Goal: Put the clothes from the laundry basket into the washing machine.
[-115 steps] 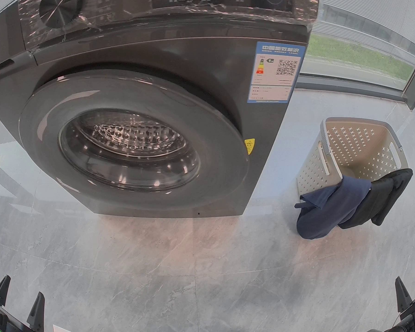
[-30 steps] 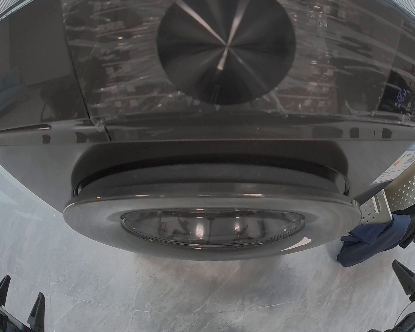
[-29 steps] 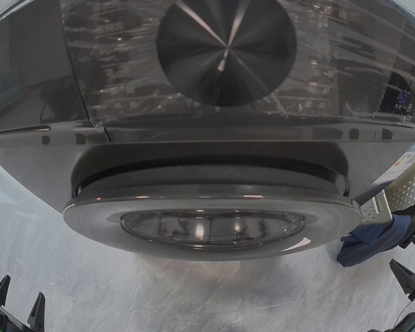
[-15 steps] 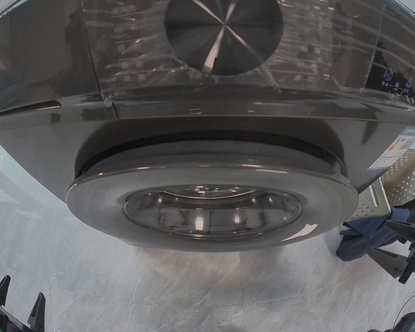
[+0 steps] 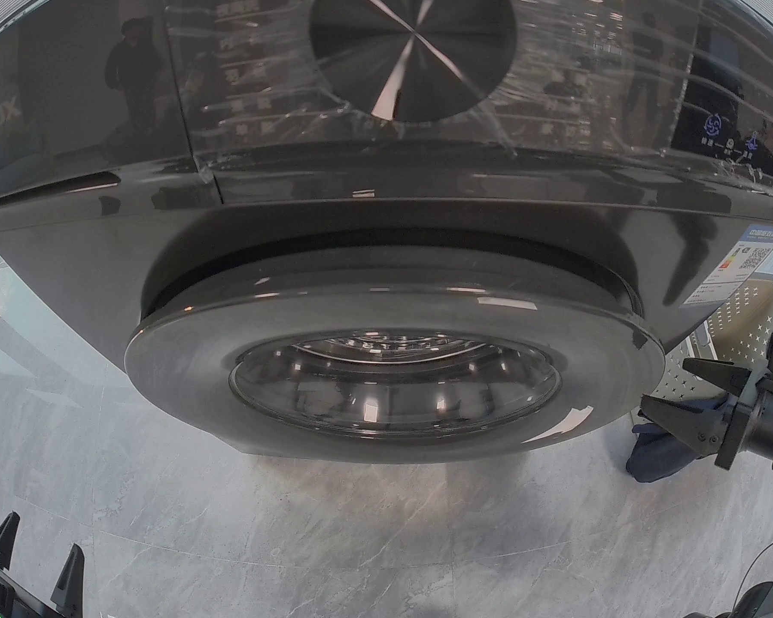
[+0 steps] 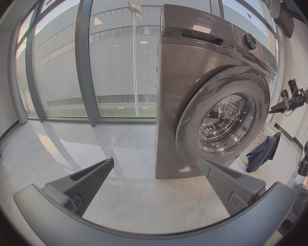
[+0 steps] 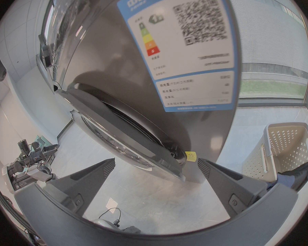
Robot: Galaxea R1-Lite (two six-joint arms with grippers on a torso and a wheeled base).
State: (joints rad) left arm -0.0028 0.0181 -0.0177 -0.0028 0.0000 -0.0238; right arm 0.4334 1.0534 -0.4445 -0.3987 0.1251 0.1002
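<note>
The dark grey washing machine [image 5: 386, 173] stands close in front, its round glass door [image 5: 395, 371] looking shut. My right gripper [image 5: 664, 383] is open and empty, pointing at the door's right edge. Behind it stands the white laundry basket [image 5: 747, 315], with a blue garment [image 5: 661, 461] hanging over its rim. In the right wrist view the door edge [image 7: 126, 137] lies between my open fingers [image 7: 229, 185], and the basket [image 7: 287, 147] sits off to the side. My left gripper [image 5: 43, 532] is open, low at the near left. The left wrist view shows a black garment [image 6: 275, 140] beside the blue garment [image 6: 260, 154].
Grey tiled floor [image 5: 361, 534] lies in front of the machine. Tall windows [image 6: 119, 69] stand behind and to the side of it. An energy label [image 7: 188, 45] is stuck on the machine's front, to the right of the door.
My right gripper has moved out from the lower right corner and turned toward the door's right edge. The head view has moved much closer to the machine. The left gripper has been carried along with the robot.
</note>
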